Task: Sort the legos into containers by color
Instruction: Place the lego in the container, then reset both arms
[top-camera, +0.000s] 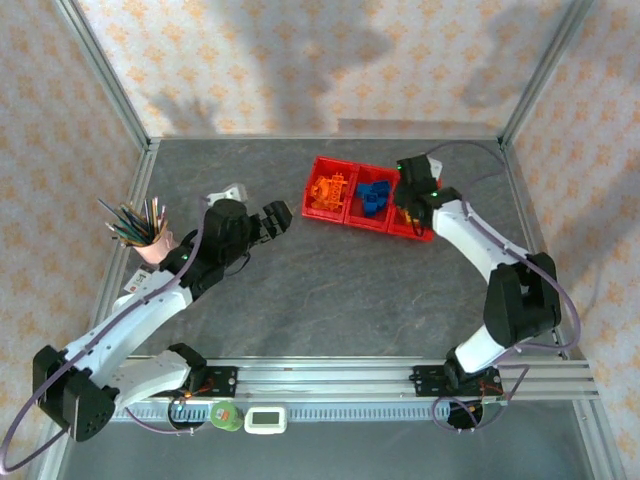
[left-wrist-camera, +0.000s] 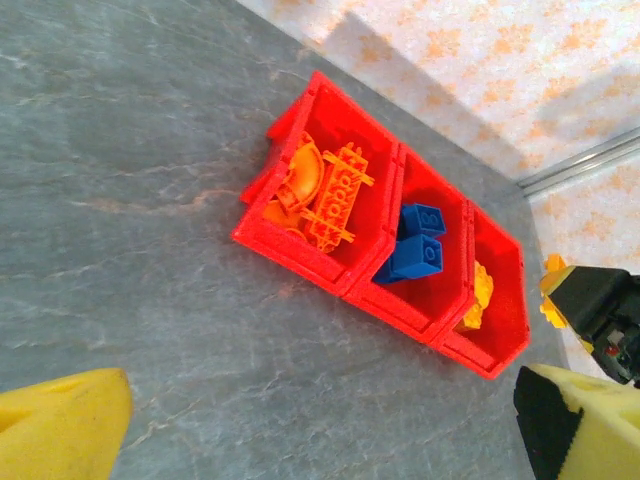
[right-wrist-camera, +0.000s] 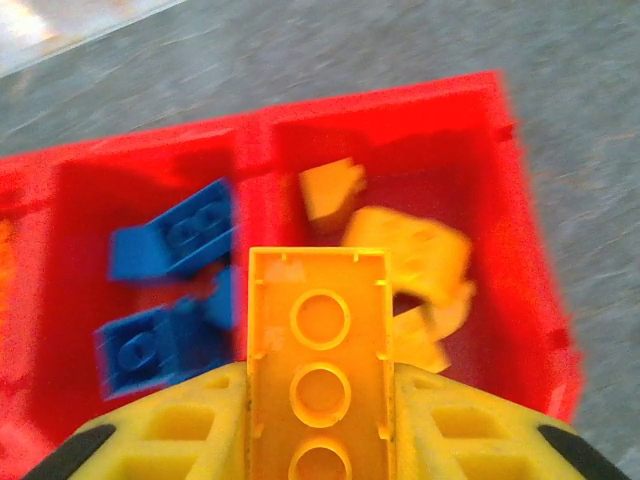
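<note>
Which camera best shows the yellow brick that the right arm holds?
The right wrist view: the yellow brick sits close up, hollow underside showing, clamped in the right gripper above the bin. The left wrist view catches a yellow sliver at its right edge; from the top it is too small to tell.

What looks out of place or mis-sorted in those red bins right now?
Nothing stands out. The red bins hold orange pieces, blue bricks and yellow bricks in separate compartments. The right gripper holds a yellow brick above the yellow ones.
</note>
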